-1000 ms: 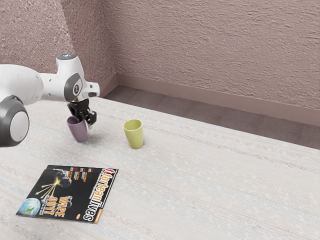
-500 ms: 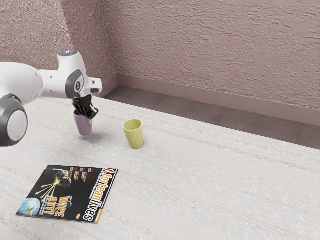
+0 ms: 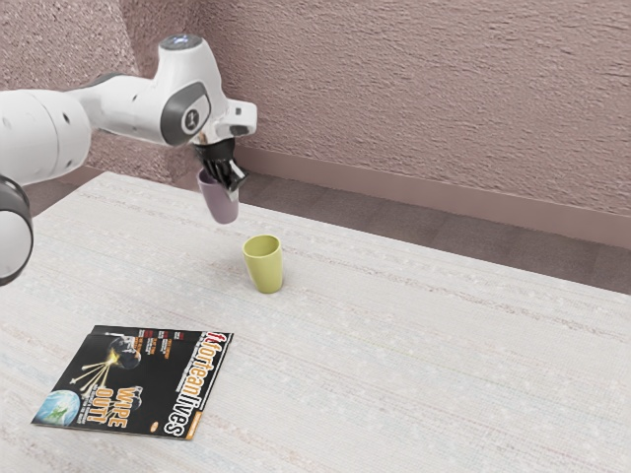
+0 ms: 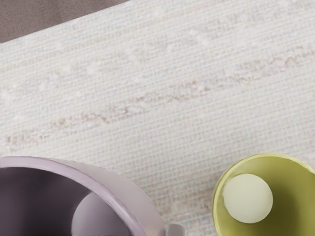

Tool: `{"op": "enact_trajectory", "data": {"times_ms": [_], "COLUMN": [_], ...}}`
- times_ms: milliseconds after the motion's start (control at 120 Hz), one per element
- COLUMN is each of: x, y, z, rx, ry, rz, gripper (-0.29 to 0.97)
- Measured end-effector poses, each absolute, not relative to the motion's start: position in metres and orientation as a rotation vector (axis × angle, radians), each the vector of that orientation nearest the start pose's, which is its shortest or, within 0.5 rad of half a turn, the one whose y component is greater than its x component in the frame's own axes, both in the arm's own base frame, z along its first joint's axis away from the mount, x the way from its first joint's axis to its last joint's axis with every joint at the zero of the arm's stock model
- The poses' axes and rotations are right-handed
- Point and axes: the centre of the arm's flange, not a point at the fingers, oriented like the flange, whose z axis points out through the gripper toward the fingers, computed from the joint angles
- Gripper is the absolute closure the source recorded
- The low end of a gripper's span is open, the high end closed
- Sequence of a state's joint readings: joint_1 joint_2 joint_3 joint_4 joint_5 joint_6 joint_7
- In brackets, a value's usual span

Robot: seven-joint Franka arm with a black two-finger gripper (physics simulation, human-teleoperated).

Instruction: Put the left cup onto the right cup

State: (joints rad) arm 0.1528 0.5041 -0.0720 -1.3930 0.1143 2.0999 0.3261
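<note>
My gripper (image 3: 221, 174) is shut on the rim of the purple cup (image 3: 220, 200), which hangs upright in the air above the table. The yellow-green cup (image 3: 263, 262) stands upright on the table, below the purple cup and toward the exterior view's right of it. In the wrist view the purple cup's (image 4: 64, 196) open mouth sits close under my hand, and the yellow-green cup's (image 4: 275, 196) mouth is seen from above beside it, with bare table between them.
A magazine (image 3: 135, 381) lies flat near the table's front edge at the exterior view's left. The pale table (image 3: 414, 355) stretches wide to the exterior view's right. Its far edge (image 4: 59, 24) borders dark floor and a textured wall.
My gripper has lifted the purple cup off the table and carried it up and toward the exterior view's right, nearer the yellow-green cup. The yellow-green cup and magazine have stayed put.
</note>
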Motion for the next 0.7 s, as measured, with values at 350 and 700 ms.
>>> {"op": "enact_trajectory", "data": {"times_ms": [350,700], "x": [0.711,0.709], "y": [0.01,-0.009], "z": [0.459,0.452], "rx": [-3.005,-3.011], "ry": [0.401,0.288], "rz": [-0.228,-0.199], "gripper": [0.79,0.79]}}
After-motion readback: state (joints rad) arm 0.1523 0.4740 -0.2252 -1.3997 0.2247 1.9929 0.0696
